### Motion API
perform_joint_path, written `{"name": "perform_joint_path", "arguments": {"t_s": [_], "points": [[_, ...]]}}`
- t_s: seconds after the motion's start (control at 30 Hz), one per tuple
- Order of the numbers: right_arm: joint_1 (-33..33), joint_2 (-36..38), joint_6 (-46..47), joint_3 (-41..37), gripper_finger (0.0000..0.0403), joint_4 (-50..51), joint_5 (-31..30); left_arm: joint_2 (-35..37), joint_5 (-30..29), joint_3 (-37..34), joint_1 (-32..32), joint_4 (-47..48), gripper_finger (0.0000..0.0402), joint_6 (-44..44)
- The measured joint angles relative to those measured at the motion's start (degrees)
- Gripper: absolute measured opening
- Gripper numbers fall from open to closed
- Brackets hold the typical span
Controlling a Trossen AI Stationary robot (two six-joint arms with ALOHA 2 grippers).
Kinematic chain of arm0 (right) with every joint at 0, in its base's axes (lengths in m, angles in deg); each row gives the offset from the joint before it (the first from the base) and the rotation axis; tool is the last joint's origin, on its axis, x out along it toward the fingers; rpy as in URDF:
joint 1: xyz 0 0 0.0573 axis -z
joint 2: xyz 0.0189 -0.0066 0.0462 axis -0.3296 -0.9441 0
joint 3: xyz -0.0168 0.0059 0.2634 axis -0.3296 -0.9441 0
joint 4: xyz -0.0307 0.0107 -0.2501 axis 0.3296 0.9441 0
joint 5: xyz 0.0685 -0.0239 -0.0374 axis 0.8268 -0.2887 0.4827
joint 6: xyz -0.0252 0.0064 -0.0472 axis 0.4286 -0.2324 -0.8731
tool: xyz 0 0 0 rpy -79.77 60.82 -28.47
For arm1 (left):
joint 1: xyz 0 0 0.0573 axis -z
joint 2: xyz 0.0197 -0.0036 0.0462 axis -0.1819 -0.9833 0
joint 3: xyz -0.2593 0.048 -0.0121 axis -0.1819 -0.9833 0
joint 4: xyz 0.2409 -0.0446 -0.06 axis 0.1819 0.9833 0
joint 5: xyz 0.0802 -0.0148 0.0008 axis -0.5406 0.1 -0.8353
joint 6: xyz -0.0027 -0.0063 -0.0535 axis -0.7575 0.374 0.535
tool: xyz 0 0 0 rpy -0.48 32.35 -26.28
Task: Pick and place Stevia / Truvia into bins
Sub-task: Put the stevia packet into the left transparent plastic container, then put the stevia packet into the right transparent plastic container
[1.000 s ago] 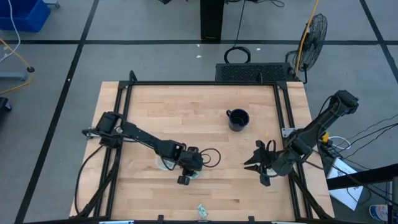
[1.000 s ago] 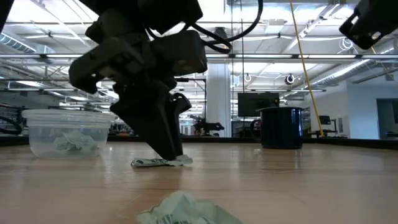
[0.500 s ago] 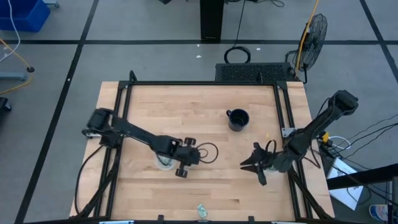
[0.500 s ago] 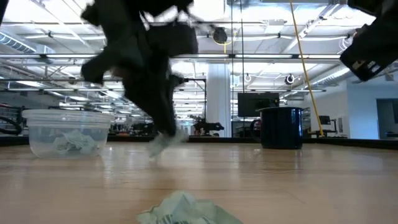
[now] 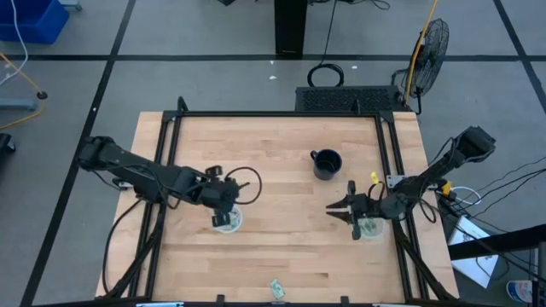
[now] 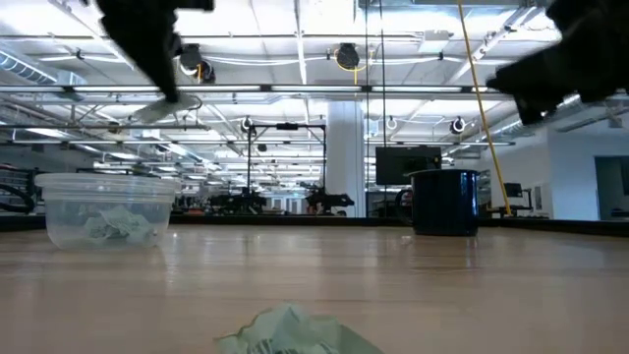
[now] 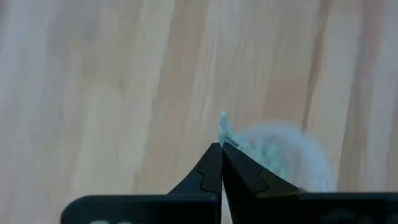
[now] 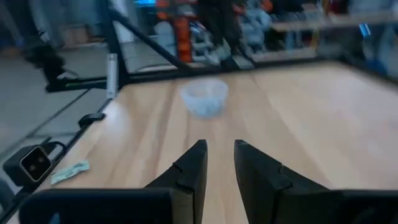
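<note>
Left gripper (image 5: 229, 207): over the left bin, raised off the table; the low view shows it high in the upper left of the picture. Jaws pressed together on a sachet.
Held sachet (image 7: 229, 138): pale green and white, pinched at one end between the left fingertips (image 7: 214, 163). Its long axis runs on from the fingers' line, free end pointing away from the wrist. In the low view it (image 6: 157, 108) hangs tilted under the dark fingers, well above the bin's rim.
Left bin (image 5: 226, 222): clear round cup on the wooden table (image 5: 273, 153), left of centre, touching nothing else. Low view shows it (image 6: 103, 208) upright with crumpled pale green sachets (image 6: 116, 226) lying in its bottom. Left wrist view shows it as a whitish blur just beyond the held sachet.
Right gripper (image 5: 341, 209): high over the table's right part, pointing toward the left arm. Jaws a little spread, nothing between them; right wrist view shows a narrow gap between the two dark fingers (image 8: 186, 174).
Right bin (image 5: 369, 227): near the table's right edge, just beside the right gripper, under the arm. Something pale green lies inside.
Loose sachet (image 5: 276, 288): alone at the table's front edge, well apart from both bins; crumpled, long axis cannot be told. Low view shows it (image 6: 295, 332) close to the camera.
Mug (image 5: 327, 163): dark, upright, handle toward the left, behind centre.
</note>
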Motion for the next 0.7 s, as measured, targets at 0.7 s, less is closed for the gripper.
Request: {"name": "perform_joint_path", "arguments": {"t_s": [0.7], "points": [[12.0,-15.7,-7.8,15.3,0.0096,2.4,25.8,0.0,9.9,-15.0,0.3,-12.7,0.0087,6.7]]}}
